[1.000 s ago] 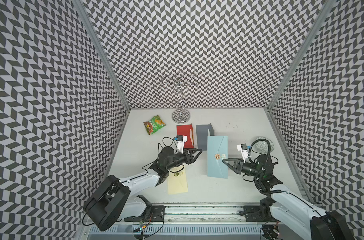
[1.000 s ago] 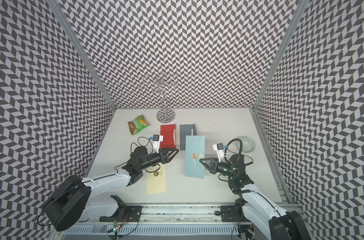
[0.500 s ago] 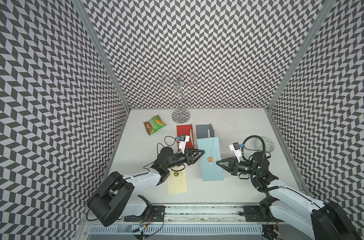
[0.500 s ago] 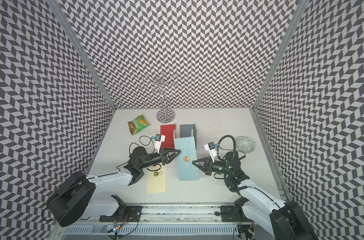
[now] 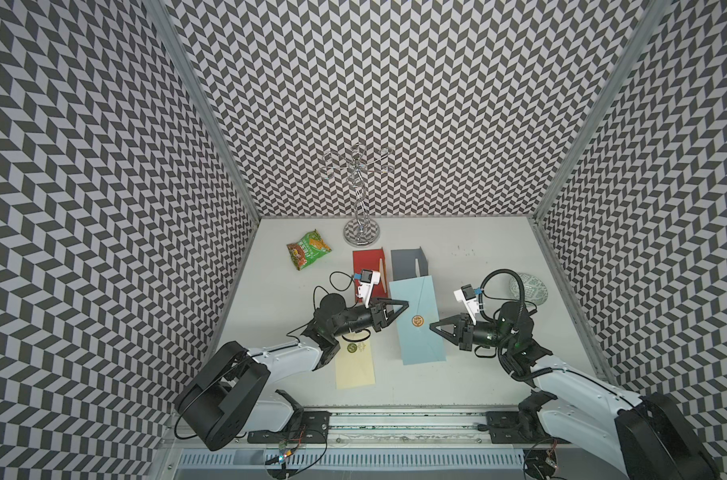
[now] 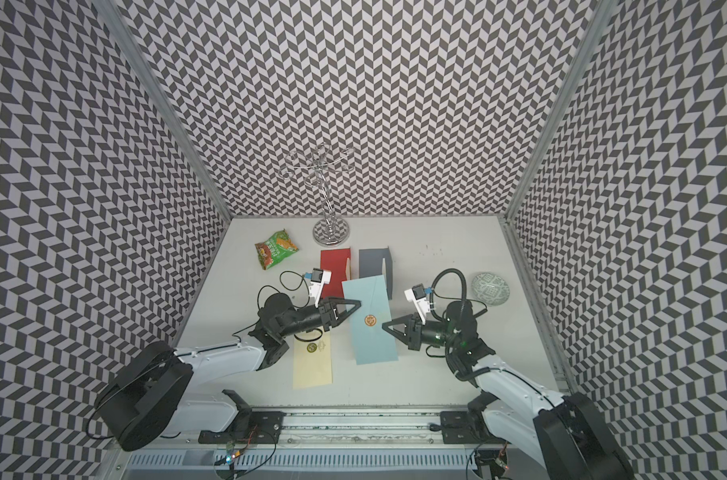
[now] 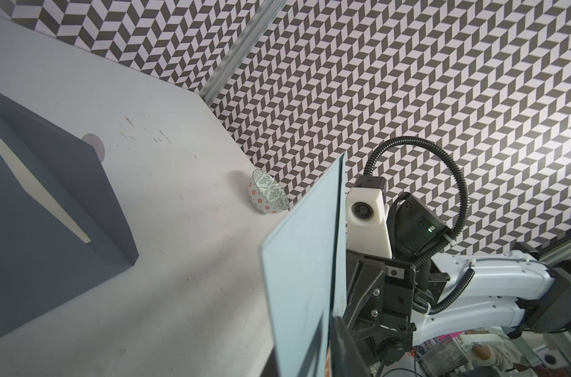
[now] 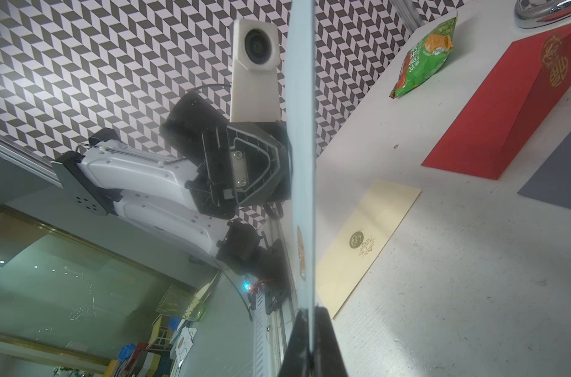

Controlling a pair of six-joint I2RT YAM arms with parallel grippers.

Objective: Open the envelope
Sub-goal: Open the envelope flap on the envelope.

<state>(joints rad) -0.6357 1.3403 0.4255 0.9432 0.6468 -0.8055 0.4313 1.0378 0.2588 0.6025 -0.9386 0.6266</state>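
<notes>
On either side of the seal (image 5: 417, 320), the right end effector (image 5: 433, 325) clamps the blue envelope (image 5: 420, 349); the left end effector (image 5: 405, 306) stands narrow, grip unconfirmed. Uneven pulling may tear paper.

The blue envelope (image 5: 422, 336) hides the grey envelope's (image 5: 405, 262) near end.

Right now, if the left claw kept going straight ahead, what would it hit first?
The light blue envelope, right at the left gripper's tips; it may already be touching.
</notes>
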